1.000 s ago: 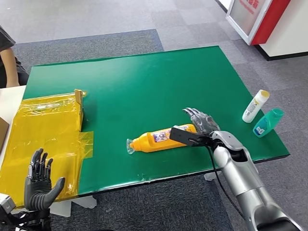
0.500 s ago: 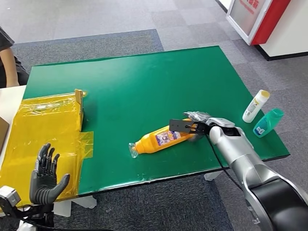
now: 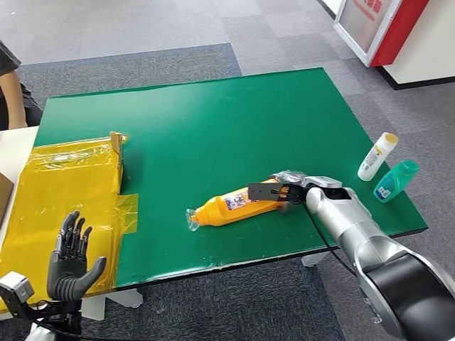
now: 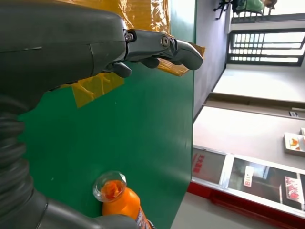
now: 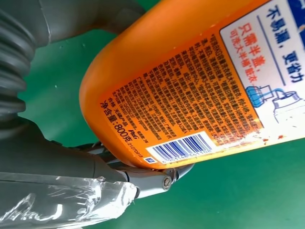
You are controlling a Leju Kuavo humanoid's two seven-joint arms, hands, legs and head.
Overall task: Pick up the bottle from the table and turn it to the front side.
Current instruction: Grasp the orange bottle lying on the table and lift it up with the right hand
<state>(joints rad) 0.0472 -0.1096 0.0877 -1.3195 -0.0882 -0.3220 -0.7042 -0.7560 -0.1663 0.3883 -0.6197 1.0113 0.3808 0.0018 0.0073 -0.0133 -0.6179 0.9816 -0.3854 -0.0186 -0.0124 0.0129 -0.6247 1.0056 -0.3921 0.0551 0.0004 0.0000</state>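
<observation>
An orange bottle [image 3: 233, 204] with a clear cap lies on its side on the green table [image 3: 215, 114], cap toward my left. My right hand [image 3: 292, 183] grips its base end, with fingers on one side and the thumb on the other. The right wrist view shows the bottle [image 5: 187, 86] close up, back label with barcode facing the camera, and my right hand [image 5: 54, 157] wrapped under it. My left hand [image 3: 70, 259] hangs open off the table's near left corner, fingers spread. In the left wrist view its fingers [image 4: 154, 45] are spread above the table and the bottle's cap end [image 4: 118, 195] shows.
A white bottle [image 3: 377, 156] and a teal bottle [image 3: 395, 180] stand near the table's right edge. Yellow film [image 3: 64, 192] covers the left end, with a small raised flap. A person's arm [image 3: 11, 89] is at the far left. A red-and-white cabinet [image 3: 386, 28] stands beyond.
My right hand turned down from above the bottle's base and closed around it. The bottle shifted slightly on the table. My left hand rose a little.
</observation>
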